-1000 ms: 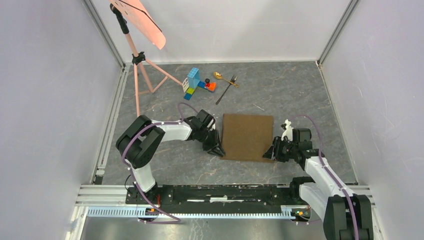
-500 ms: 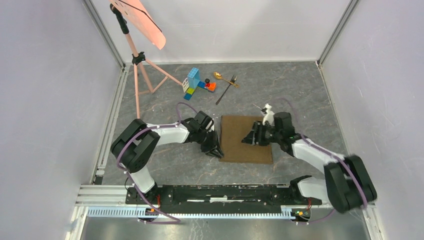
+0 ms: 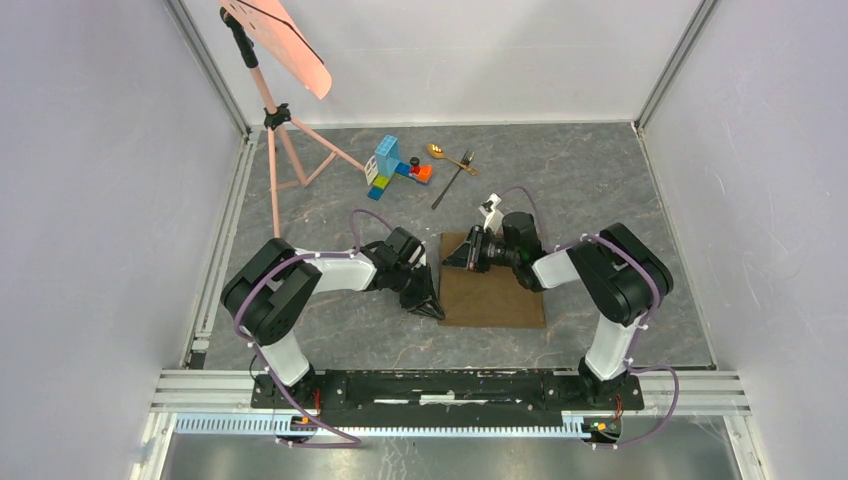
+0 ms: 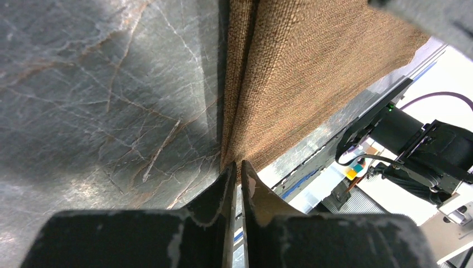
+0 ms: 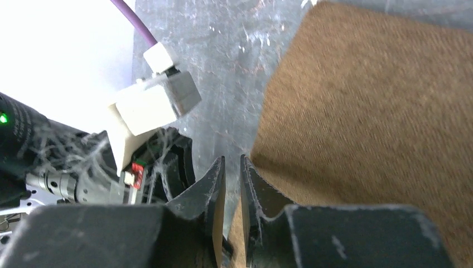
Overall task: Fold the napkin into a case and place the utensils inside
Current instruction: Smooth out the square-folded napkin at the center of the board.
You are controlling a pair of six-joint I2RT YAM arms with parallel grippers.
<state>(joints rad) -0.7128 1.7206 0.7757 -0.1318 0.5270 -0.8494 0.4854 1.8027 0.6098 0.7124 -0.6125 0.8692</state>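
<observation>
Grey marbled tabletop (image 3: pixel 600 190): the napkin (image 3: pixel 497 295) lies flat, left gripper (image 3: pixel 431 309) pinching its near-left corner, right gripper (image 3: pixel 453 261) moving empty above its far-left part. Spoon (image 3: pixel 438 152) and fork (image 3: pixel 452 181) sit well beyond.

The grey table top with stone-like streaks (image 3: pixel 600 180) holds a flat brown woven napkin (image 3: pixel 495 295) near the middle (its left side shows two layers, one on the other). Farther back lie a small shiny gold spoon (image 3: pixel 440 153) and a thin dark metal fork (image 3: pixel 452 181), and the spoon's handle reaches the fork's prongs. Just left of them sits a little pile of colourful toy blocks (image 3: pixel 388 166), and a pink three-legged stand (image 3: pixel 277 118) stands in the back left corner.
</observation>
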